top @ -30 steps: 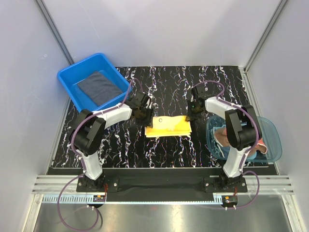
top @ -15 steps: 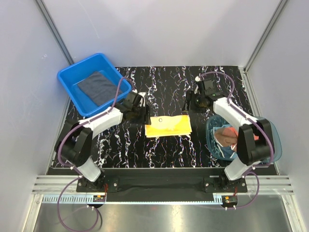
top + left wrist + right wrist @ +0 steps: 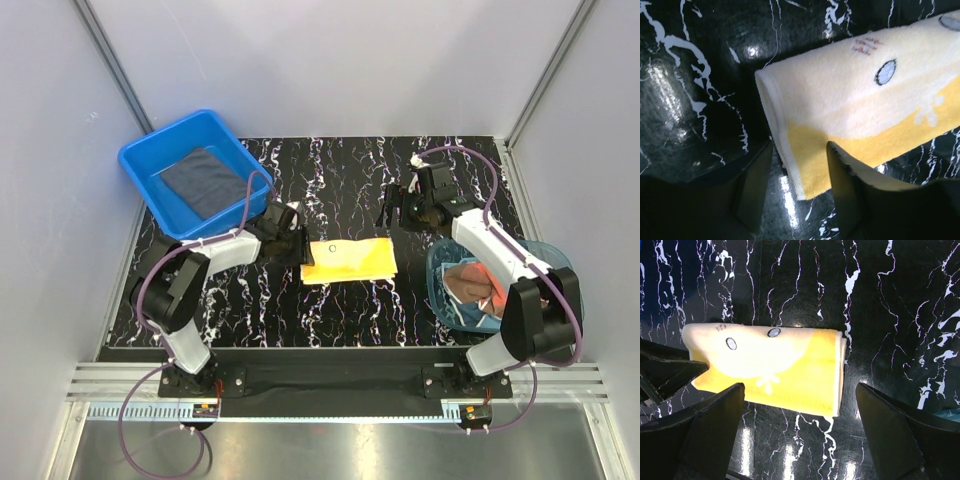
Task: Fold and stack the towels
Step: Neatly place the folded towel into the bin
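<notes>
I am keeping the left gripper (image 3: 800, 145) low on the table (image 3: 350, 180) with its jaws partly open. The folded yellow towel (image 3: 855, 100) has its 9 o'clock edge lying in the gap between them. The cloth is filling only part of that gap, so I judge nothing is being pinched. The fingers are sitting there because that doubled edge is the natural place to take hold for a lift.

The right gripper (image 3: 800, 387) is hovering with its jaws spread as wide as they go and nothing between them. It is sitting off the towel's 1 o'clock corner and looking down along its length. From there it is staying out of the cloth's way.

The yellow towel itself is lying flat in the middle of the table as a neat, narrow rectangle, so its folding looks done to me. Out at 10 o'clock, a dark navy towel (image 3: 205, 180) is lying flat in the blue tub (image 3: 135, 165), which I am reading as the start of the stack. At 4 o'clock, the teal bowl (image 3: 560, 265) is holding a brownish towel (image 3: 470, 285), bunched up and waiting unfolded.
</notes>
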Tool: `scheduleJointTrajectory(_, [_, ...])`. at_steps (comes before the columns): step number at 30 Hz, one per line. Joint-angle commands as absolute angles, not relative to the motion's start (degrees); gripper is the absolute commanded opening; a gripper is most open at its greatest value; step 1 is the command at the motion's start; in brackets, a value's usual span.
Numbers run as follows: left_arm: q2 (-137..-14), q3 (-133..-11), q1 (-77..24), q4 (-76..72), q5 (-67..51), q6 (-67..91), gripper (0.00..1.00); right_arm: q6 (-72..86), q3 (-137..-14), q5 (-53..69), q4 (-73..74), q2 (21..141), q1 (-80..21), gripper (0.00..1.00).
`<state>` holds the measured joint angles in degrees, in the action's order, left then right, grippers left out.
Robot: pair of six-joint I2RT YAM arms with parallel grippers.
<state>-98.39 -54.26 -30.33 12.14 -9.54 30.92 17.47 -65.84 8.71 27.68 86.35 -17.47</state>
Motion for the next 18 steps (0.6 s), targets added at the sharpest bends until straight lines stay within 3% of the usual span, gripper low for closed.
scheduleJointTrajectory(1, [-101.16,-52.74,-30.32,10.11,-9.93,32.96,0.48,16.70,-65.66,9.84,27.77,83.06,-17.49,1.00])
scheduleJointTrajectory(6, [-102.22,-52.47,-30.59,12.65,-9.14,33.31,0.36,17.14,-65.74,10.55,27.34,82.97,-17.49,1.00])
scheduleJointTrajectory(12, [-100.99,-55.36,-30.67,17.74,-7.57,30.94,0.02,17.49,-65.92,11.69,27.51,82.00,-17.49,1.00])
scheduleJointTrajectory(18, [-94.50,-62.03,-30.59,28.37,-1.32,23.13,0.00,16.00,-65.57,10.72,28.74,79.19,-17.49,1.00])
